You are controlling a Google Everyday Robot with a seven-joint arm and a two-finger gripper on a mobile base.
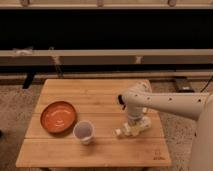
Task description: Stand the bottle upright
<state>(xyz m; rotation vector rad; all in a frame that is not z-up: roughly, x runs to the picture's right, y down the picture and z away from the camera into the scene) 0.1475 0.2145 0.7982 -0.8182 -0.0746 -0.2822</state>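
Observation:
The bottle lies on its side on the wooden table, right of centre, with its small cap end pointing to the front left. My gripper points straight down over the bottle's right half, at the end of the white arm that reaches in from the right. The arm's wrist hides part of the bottle, and I cannot make out whether it is touching it.
An orange plate sits on the table's left side. A translucent white cup stands upright in front of it, a short way left of the bottle. A dark bench and rail run behind the table. The floor around is gravelly.

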